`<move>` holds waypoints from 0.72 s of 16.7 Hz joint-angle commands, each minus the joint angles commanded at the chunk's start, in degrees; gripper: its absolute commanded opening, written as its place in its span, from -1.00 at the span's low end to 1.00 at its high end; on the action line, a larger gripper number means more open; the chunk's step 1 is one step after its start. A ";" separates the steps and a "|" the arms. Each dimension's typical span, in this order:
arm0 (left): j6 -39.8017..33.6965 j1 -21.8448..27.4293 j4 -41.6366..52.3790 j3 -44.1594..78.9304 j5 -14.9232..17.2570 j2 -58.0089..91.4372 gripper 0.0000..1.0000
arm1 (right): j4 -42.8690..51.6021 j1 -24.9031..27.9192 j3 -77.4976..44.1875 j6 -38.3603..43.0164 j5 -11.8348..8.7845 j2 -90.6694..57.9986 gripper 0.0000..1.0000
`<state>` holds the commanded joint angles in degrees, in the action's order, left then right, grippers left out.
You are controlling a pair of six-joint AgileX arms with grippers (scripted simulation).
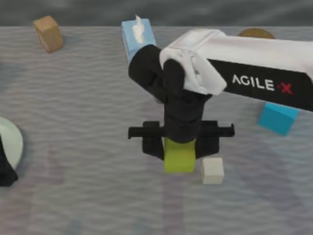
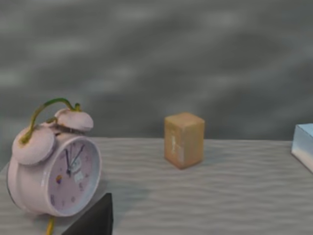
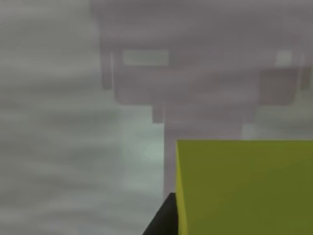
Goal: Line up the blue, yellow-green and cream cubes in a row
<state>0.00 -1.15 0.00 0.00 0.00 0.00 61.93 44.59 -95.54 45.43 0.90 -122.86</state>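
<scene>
The right tool point(image 1: 179, 147) clamps the yellow-green cube point(image 1: 179, 155) near the worktop's point(image 1: 88, 147) middle. The cream cube point(image 1: 212, 170) sits just right of it; the blue cube point(image 1: 278, 117) lies farther right. The left arm is parked at the left edge.

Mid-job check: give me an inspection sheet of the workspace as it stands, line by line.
Surface: grey rippled table.
Job's things: yellow-green cube mid-table under the right gripper; cream cube just to its right, small gap between; blue cube farther right and back, not in line.
Clutter: tan block back left; tissue box back centre; alarm clock at the left edge; a brown object mostly hidden behind the right arm.
Grippers: right gripper over the yellow-green cube; left gripper parked at the left edge.
Cables: nothing seen.
Surroundings: dark grey backdrop.
</scene>
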 joint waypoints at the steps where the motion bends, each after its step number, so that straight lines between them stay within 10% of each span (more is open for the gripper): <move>1: 0.00 0.00 0.00 0.00 0.00 0.00 1.00 | -1.79 0.01 1.19 0.05 0.02 -0.61 -1.00; 10: 0.00 0.00 0.00 0.00 0.00 0.00 1.00 | -11.23 0.36 7.22 0.20 0.07 -3.92 -1.00; 12: 0.00 0.00 0.00 0.00 0.00 0.00 1.00 | -11.23 0.36 7.22 0.20 0.07 -3.92 -0.70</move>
<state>0.00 -1.15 0.00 0.00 0.00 0.00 50.70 44.95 -88.33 45.63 0.96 -126.78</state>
